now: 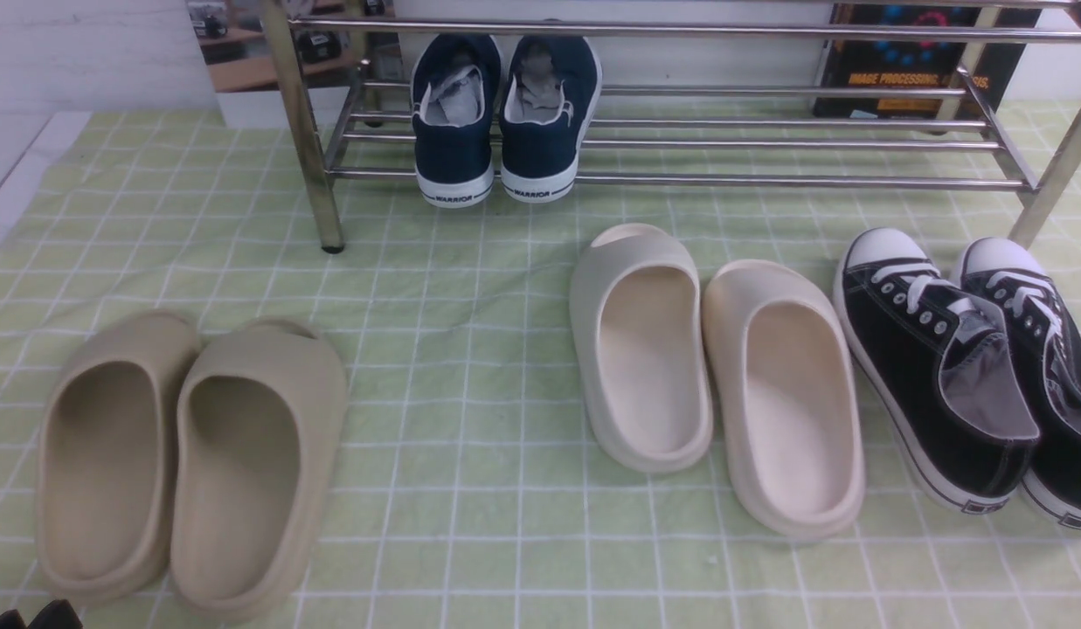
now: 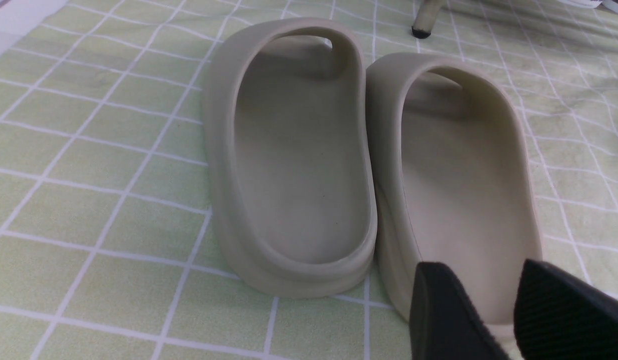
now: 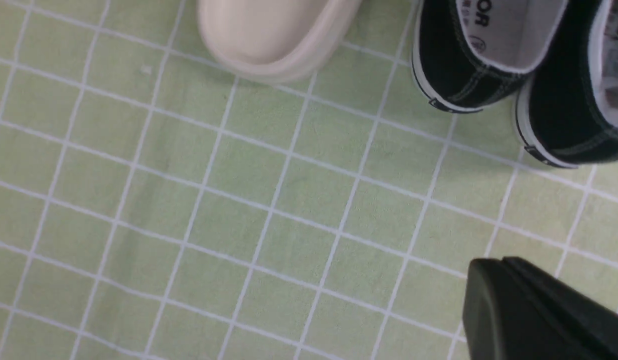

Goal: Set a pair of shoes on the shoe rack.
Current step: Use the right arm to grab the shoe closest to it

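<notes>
The two black canvas sneakers [image 1: 942, 367] [image 1: 1042, 349], with white toe caps and laces, stand side by side on the green checked cloth at the right, toes toward the chrome shoe rack [image 1: 680, 140]. Their heels show in the right wrist view [image 3: 458, 75] [image 3: 568, 115]. My right gripper [image 3: 503, 265] is shut and empty, hovering over bare cloth a short way behind those heels; it is out of the front view. My left gripper [image 2: 481, 272] is open and empty, just above the heel of a beige slide [image 2: 463, 190]. Its tips show at the bottom left corner of the front view [image 1: 29, 617].
Navy "WARRIOR" sneakers [image 1: 501, 114] stand on the rack's lower shelf, left of middle. A beige pair of slides [image 1: 190, 454] lies front left, and a cream pair [image 1: 715, 376] lies in the middle beside the black sneakers. A rack leg [image 1: 308, 140] stands at the left.
</notes>
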You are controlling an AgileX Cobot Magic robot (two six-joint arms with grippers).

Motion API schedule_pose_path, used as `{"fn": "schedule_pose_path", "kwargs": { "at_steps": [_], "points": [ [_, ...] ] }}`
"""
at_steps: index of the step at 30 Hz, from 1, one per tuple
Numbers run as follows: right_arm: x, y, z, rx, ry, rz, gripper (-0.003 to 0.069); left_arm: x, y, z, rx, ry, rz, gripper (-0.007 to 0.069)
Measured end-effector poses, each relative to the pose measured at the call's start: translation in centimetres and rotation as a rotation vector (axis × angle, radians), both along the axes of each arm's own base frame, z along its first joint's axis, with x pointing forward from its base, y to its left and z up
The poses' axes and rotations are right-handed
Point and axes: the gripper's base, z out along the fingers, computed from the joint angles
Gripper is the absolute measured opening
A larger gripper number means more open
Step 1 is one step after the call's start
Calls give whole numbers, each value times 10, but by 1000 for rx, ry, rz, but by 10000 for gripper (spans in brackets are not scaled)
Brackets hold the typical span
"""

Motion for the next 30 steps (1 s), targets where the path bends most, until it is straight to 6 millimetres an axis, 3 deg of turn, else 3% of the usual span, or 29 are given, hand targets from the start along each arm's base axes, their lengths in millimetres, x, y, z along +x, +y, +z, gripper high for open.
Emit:
{"fn": "schedule_pose_path", "kwargs": {
  "at_steps": [4, 10, 14, 16, 23, 25, 27, 29, 30],
  "points": [
    [29, 10, -11, -69, 62, 21, 52, 0, 0, 0, 0, 0, 0, 237],
    [75, 19, -32, -106, 123, 6, 312, 0, 0, 0, 0, 0, 0, 237],
    [94, 23, -48, -111, 127, 4, 425, 0, 0, 0, 0, 0, 0, 237],
    [110, 26, -67, -129, 135, 5, 463, 0, 0, 0, 0, 0, 0, 237],
    [135, 30, -107, -164, 154, 6, 393, 0, 0, 0, 0, 0, 0, 237],
    [140, 30, -121, -181, 179, -3, 295, 0, 0, 0, 0, 0, 0, 237],
    [141, 30, -126, -183, 191, -11, 209, 0, 0, 0, 0, 0, 0, 237],
    [142, 31, -125, -177, 190, -18, 77, 0, 0, 0, 0, 0, 0, 239],
    [142, 31, -125, -176, 188, -19, 67, 0, 0, 0, 0, 0, 0, 239]
  ]
}}
